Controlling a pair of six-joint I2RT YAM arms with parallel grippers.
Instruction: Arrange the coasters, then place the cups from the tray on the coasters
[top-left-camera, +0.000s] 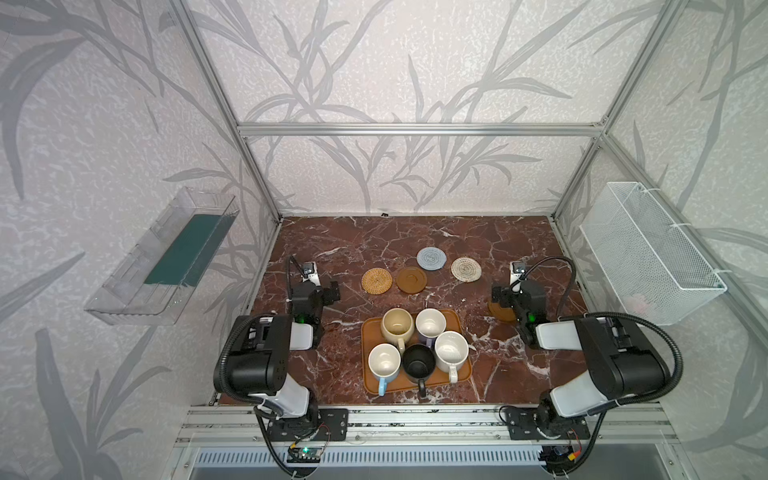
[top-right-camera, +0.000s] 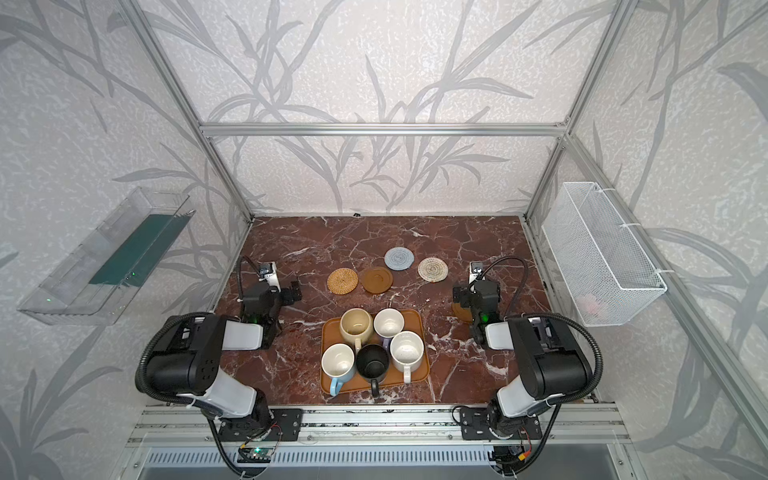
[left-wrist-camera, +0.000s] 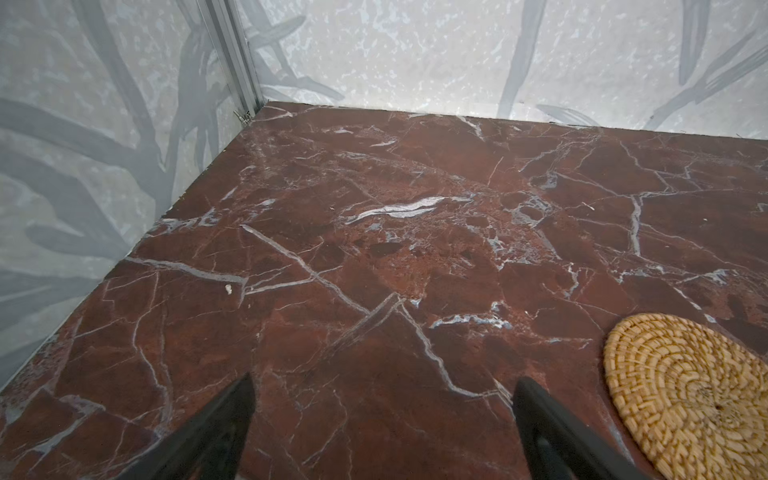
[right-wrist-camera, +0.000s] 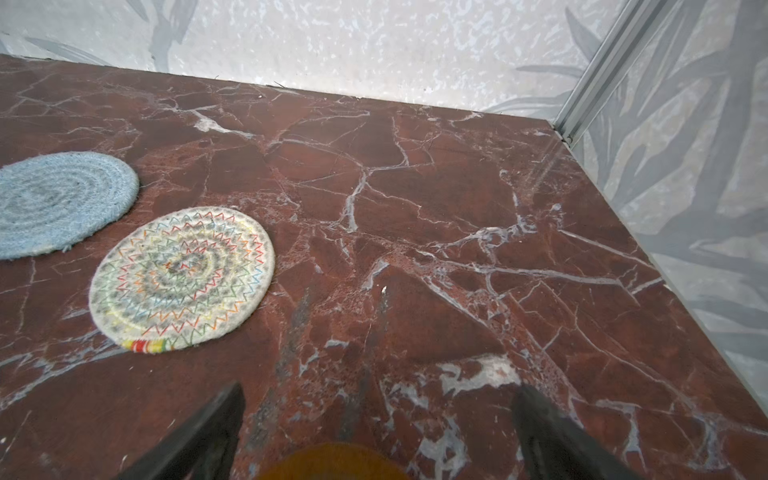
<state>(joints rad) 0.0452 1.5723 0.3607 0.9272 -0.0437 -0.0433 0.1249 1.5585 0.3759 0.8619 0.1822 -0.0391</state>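
Coaster-arranging step, judged barely begun. Left fingers (left-wrist-camera: 226, 424) and right fingers (right-wrist-camera: 210, 432) gape wide, both empty. The right pair hovers above a stray brown coaster (top-left-camera: 498, 315), right of the tray (top-left-camera: 399, 385) holding all five cups (top-left-camera: 397, 326). Next, likely: lower, pinch its thin rim, carry it far-left to the other coasters (top-left-camera: 411, 280)

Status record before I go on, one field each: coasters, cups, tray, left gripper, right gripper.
coasters: five on the table, none bearing a cup: tan rattan coaster, brown coaster, blue-grey coaster, cream coaster, second brown coaster partly hidden by the right arm
cups: all on the tray: beige cup, lavender cup, white cup, light blue cup, black cup
tray: front centre of table
left gripper: open, empty, beside tan rattan coaster
right gripper: open, empty, over second brown coaster
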